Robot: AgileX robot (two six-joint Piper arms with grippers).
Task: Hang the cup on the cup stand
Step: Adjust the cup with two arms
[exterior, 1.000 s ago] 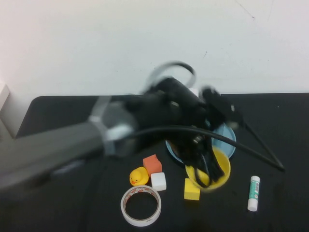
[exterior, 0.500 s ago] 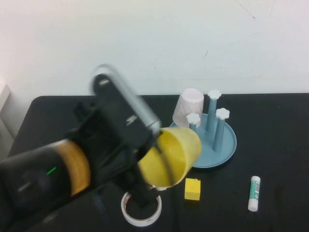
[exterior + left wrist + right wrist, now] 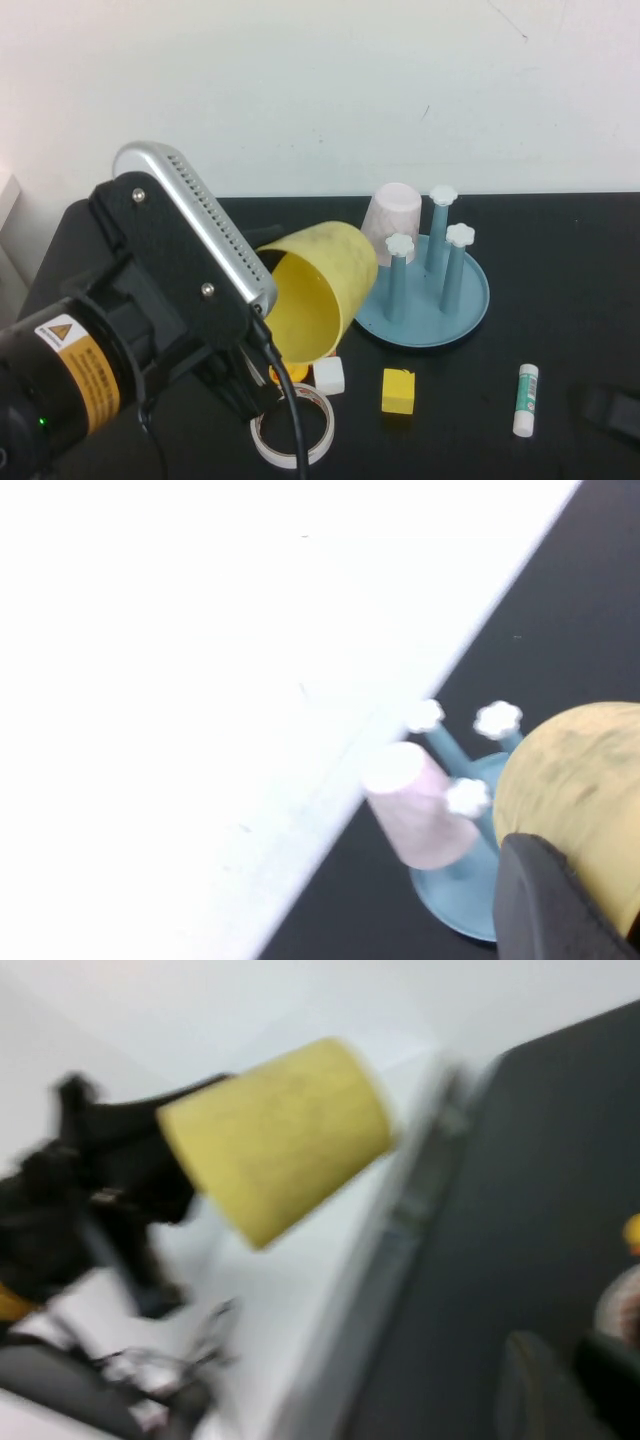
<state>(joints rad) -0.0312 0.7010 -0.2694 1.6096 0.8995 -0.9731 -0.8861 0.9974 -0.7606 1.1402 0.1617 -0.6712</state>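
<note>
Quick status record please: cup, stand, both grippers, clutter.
cup: yellow, lifted off the table, tilted on its side, mouth toward the camera
left gripper: shut on cup, left of the stand
right gripper: low at the table's right edge
stand: four pegs, three bare
pink cup: inverted on the stand
clutter: tape roll, yellow block, white block, glue stick

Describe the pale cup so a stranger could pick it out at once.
Find the blue cup stand at the table's far side. On its far-left peg sits the pale pink cup, upside down. Unlike the yellow cup held by the left gripper, it is pinkish-white and already hung.
</note>
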